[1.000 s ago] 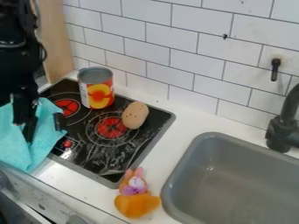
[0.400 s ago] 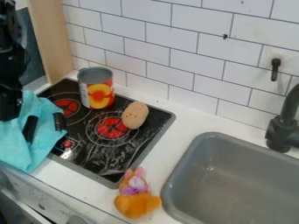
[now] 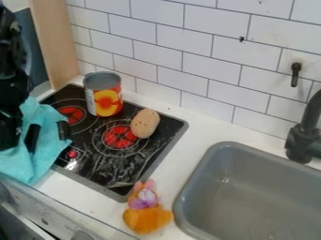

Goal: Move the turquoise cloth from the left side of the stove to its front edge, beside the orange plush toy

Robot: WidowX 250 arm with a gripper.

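Your turquoise cloth lies rumpled at the left, over the left part of the black cooktop and its edge. The black tool is at the cloth's left side; you cannot tell whether it touches the cloth, but it is open. Two short black pieces show against the cloth. Beyond it, an upright can stands on the cooktop, with a speckled tan oval just to its right. Nearer you, an orange toy sits on the white desk, between the cooktop and the grey sink.
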